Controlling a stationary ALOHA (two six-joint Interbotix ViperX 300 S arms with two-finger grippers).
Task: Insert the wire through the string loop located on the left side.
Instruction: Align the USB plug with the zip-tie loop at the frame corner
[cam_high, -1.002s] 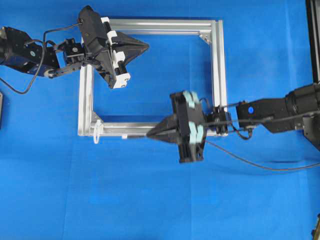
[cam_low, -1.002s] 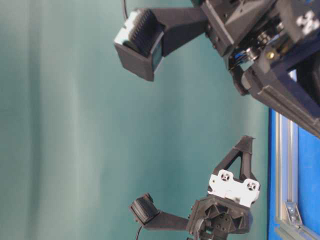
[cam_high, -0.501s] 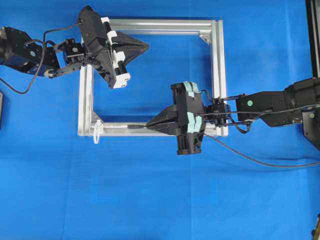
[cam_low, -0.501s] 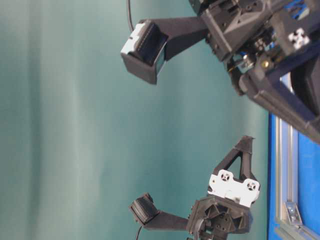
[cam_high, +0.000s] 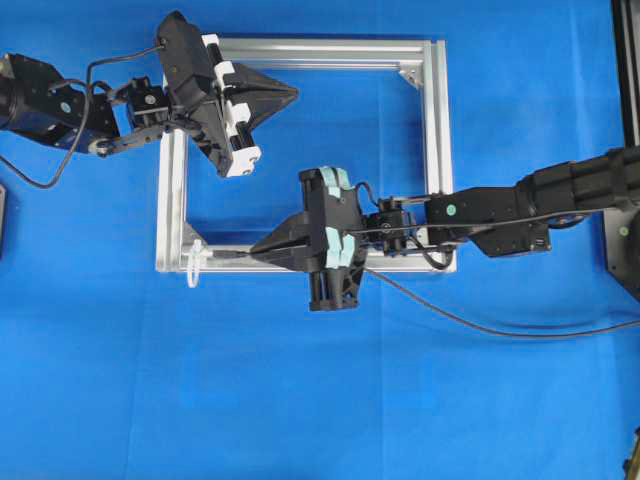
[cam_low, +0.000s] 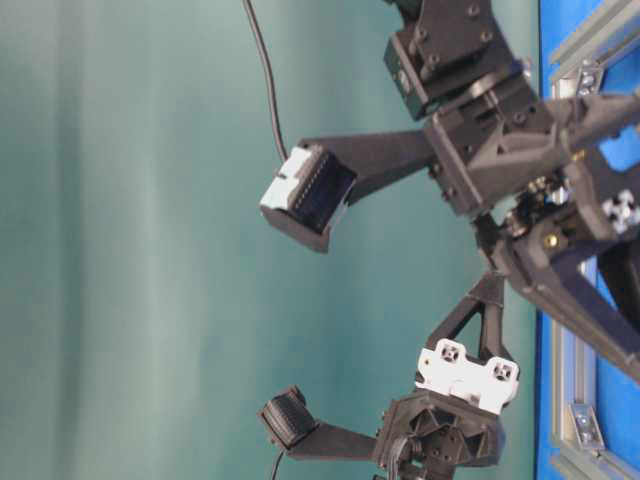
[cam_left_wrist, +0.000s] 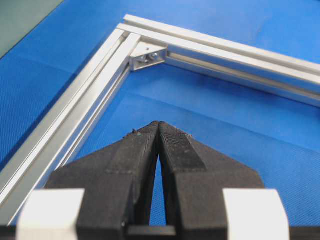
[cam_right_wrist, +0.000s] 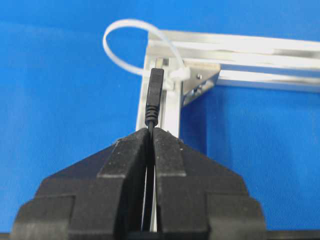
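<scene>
The wire (cam_high: 480, 322) is a thin black cable that trails right across the blue mat. My right gripper (cam_high: 256, 250) is shut on it just behind the plug (cam_right_wrist: 155, 97), which sticks out ahead of the fingertips. The plug points at the white string loop (cam_high: 194, 262), tied to the silver frame's near-left corner. In the right wrist view the plug end sits just short of the loop (cam_right_wrist: 126, 20), over the frame bar and in line with the right part of the loop's opening. My left gripper (cam_high: 295, 94) hovers shut and empty over the frame's far-left part, tips together (cam_left_wrist: 158, 123).
The silver aluminium frame (cam_high: 430, 150) lies flat on the blue mat, with corner brackets (cam_left_wrist: 147, 56) inside it. A dark object (cam_high: 2, 215) sits at the left edge. A black post (cam_high: 625, 80) stands at the right edge.
My right gripper has moved left along the frame's near bar with the wire, bringing the plug close to the string loop. The left arm has not moved.
</scene>
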